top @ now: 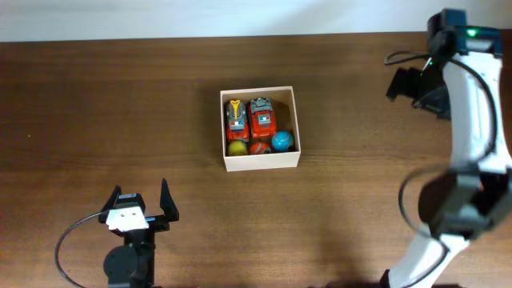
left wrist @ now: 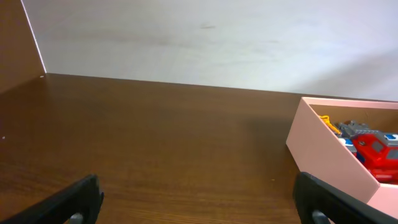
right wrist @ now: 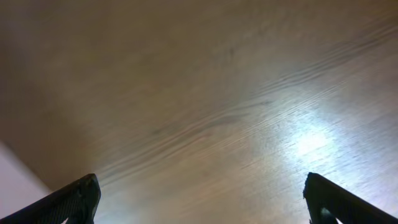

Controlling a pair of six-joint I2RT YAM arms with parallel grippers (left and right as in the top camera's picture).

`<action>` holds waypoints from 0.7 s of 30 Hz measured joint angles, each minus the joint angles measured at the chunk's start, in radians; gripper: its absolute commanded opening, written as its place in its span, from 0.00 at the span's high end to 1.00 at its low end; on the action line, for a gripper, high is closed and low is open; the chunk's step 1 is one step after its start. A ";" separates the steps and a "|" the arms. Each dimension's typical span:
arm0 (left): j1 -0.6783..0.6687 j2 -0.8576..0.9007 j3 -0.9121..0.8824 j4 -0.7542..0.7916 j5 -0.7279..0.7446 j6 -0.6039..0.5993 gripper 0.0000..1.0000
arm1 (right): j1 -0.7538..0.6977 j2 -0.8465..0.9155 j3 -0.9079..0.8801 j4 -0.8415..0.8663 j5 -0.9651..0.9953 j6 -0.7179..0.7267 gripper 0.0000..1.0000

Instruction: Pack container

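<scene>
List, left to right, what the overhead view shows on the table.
left arm → container → right arm

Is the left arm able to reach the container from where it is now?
Probably yes: the left gripper is open, and only bare table lies between it and the container.
</scene>
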 measured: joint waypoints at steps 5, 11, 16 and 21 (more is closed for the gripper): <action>0.000 0.000 0.000 0.000 0.000 0.000 0.01 | 0.062 -0.303 0.002 0.004 -0.001 0.000 0.01; 0.000 0.000 0.000 0.000 0.000 0.000 0.01 | 0.073 -0.626 0.018 -0.013 0.000 0.001 0.01; 0.000 0.000 0.000 0.000 0.000 0.000 0.01 | 0.073 -0.752 0.020 -0.053 0.000 0.001 0.01; 0.000 0.000 0.000 0.000 0.000 0.000 0.01 | 0.073 -0.869 -0.056 0.021 0.000 0.000 0.01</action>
